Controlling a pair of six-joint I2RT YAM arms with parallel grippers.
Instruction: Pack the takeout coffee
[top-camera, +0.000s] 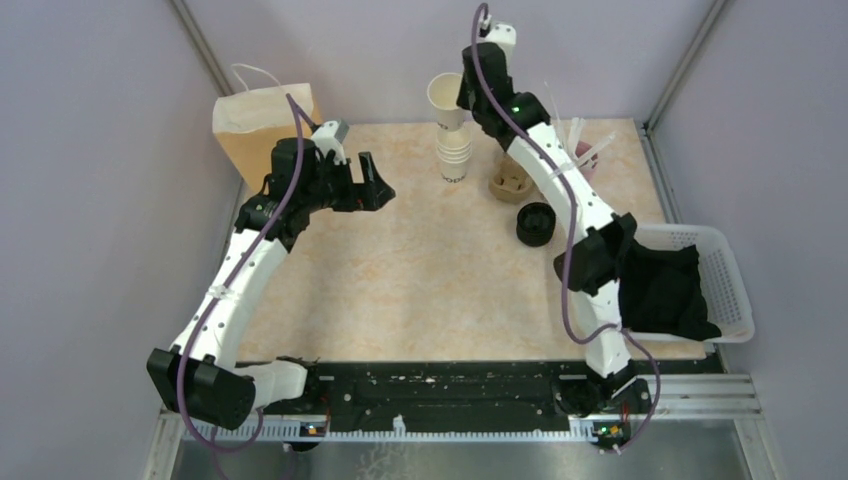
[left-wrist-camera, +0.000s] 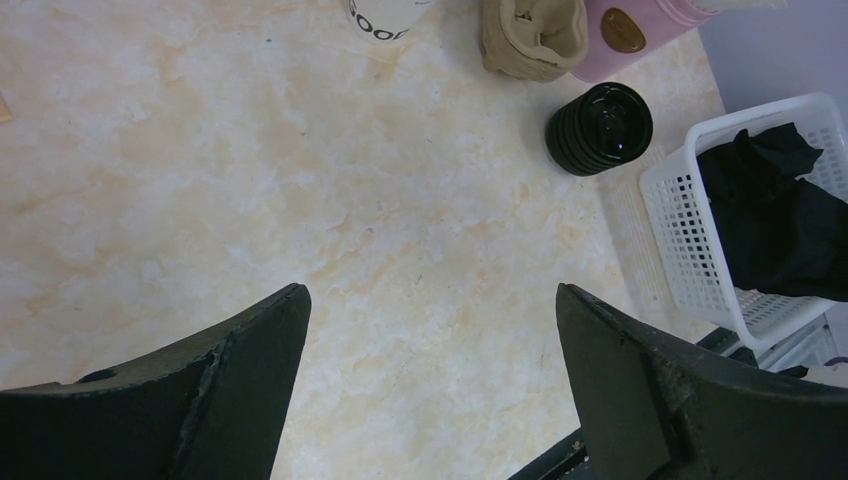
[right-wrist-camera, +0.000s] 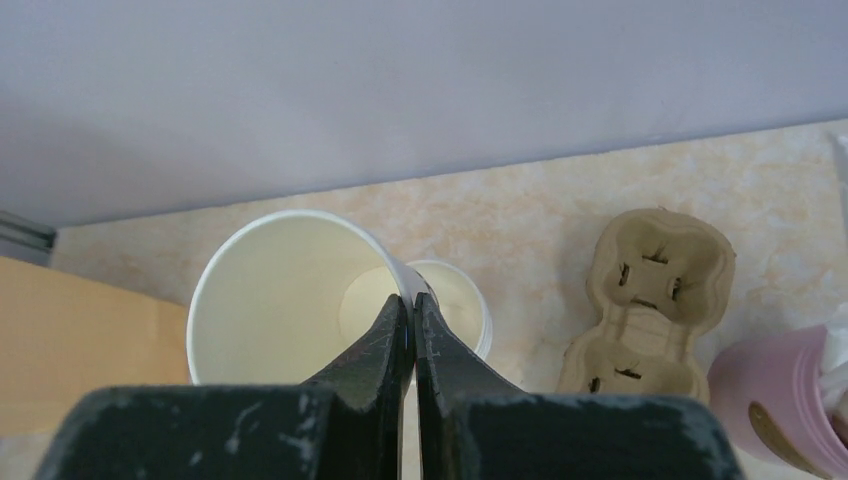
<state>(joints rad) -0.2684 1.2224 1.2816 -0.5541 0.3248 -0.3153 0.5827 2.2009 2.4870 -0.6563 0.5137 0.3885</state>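
The takeout coffee is out of view; no lidded cup shows. My right gripper (right-wrist-camera: 412, 300) is shut on the rim wall of a lidless white paper cup (right-wrist-camera: 270, 300), one finger inside it and one outside. In the top view that cup (top-camera: 446, 98) hangs tilted from the right gripper (top-camera: 465, 95), just above the stack of white cups (top-camera: 453, 155) at the back of the table. The stack's top cup (right-wrist-camera: 462, 300) shows right behind the held one. My left gripper (left-wrist-camera: 430, 290) is open and empty above bare tabletop, near the paper bag (top-camera: 262, 125).
A pile of black lids (top-camera: 536, 224) and a brown pulp cup carrier (top-camera: 512, 183) lie right of the stack. A pink holder (top-camera: 585, 155) with straws stands to the right of the carrier. A white basket (top-camera: 735, 290) with black cloth sits at the right edge.
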